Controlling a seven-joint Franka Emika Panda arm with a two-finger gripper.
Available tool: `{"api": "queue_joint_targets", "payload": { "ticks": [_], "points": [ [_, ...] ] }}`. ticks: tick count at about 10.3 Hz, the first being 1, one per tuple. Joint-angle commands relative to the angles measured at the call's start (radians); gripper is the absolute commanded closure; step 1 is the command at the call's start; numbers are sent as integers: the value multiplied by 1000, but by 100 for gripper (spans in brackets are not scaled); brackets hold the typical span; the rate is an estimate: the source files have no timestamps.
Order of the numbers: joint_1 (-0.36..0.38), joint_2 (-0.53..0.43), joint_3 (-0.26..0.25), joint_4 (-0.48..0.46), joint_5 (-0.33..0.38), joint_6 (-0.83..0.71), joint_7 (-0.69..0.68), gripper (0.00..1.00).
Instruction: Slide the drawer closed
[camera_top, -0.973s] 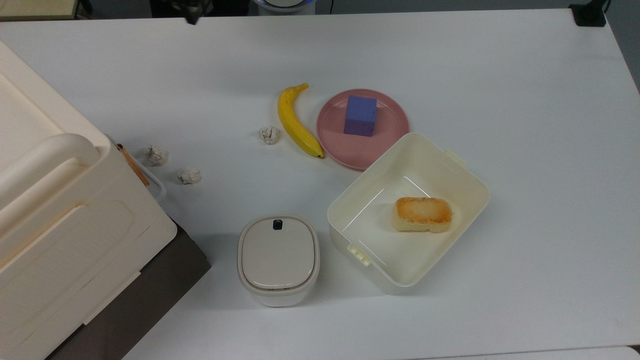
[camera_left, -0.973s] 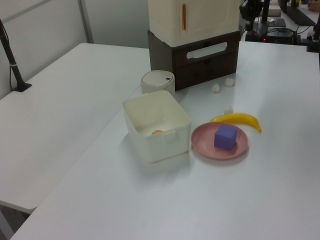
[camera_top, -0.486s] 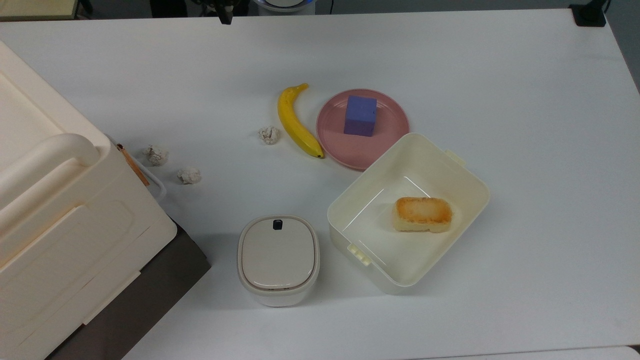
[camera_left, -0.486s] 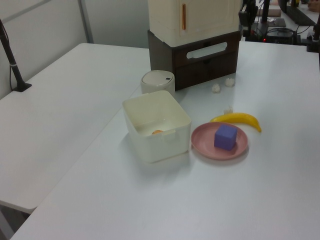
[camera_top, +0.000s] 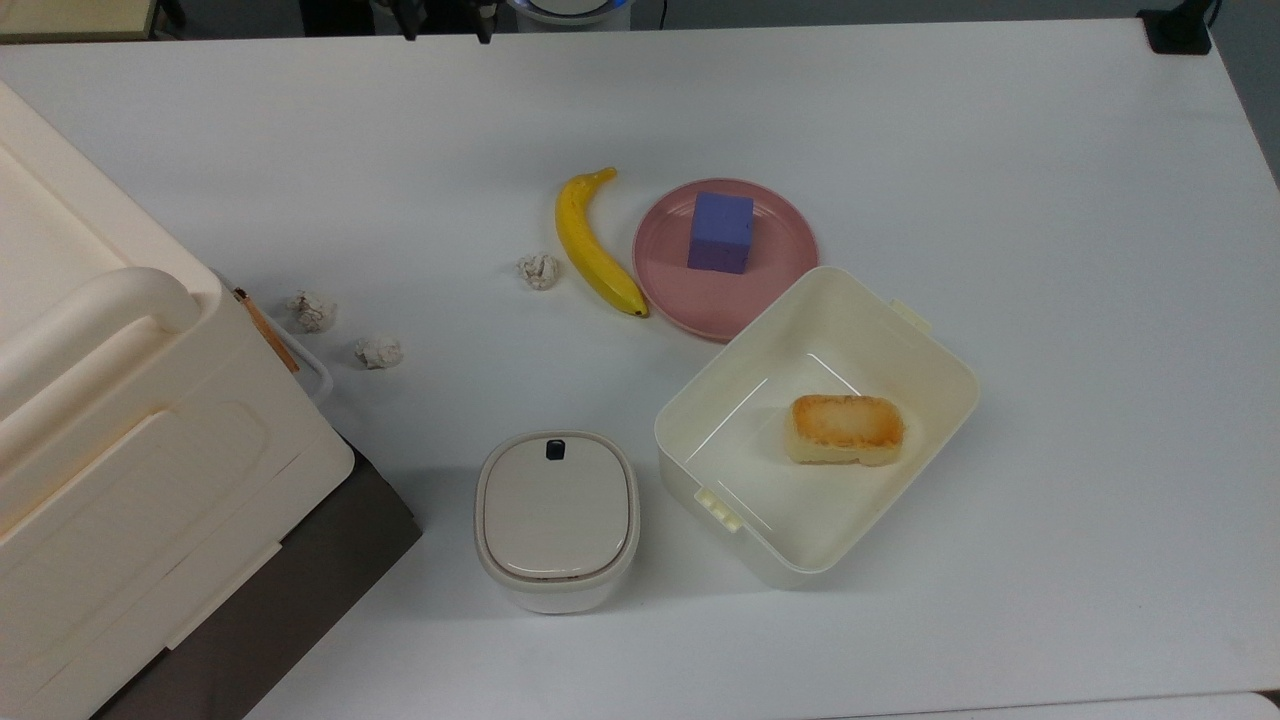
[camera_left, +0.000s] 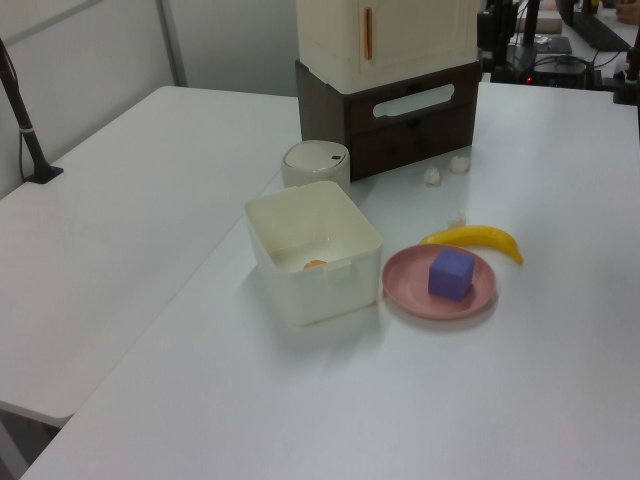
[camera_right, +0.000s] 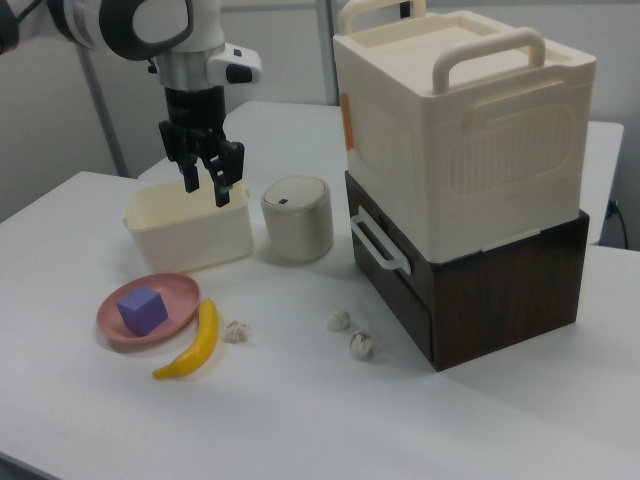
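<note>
One camera hangs overhead, looking straight down. Two look slantwise from opposite ends, sharing the pink plate (camera_top: 725, 258) mid-table (camera_top: 1050, 200).

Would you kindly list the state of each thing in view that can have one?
drawer: pushed in, front flush with the cabinet
tool: open, holding nothing, up above the table
small bin: lid on
cream box: open, bread inside
pink plate: carries a purple cube
</note>
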Motion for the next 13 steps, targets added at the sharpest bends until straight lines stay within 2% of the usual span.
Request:
{"api": "queue_joint_targets", "payload": {
  "ticks": [1, 2, 3, 7, 9, 10, 13],
  "points": [
    [25, -42, -46, 14, -18, -10, -15, 0],
    [83, -55, -107, 14, -18, -10, -13, 0],
    [97, -53, -132, 15, -15, -10, -15, 0],
    [103, -52, -140, 15, -19, 28, -4, 0],
    [103, -50, -137, 17, -39, 30, -36, 0],
    [100, -50, -137, 17, -36, 30, -99, 0],
    [95, -47, -140, 14, -25, 30, -110, 0]
  ]
}}
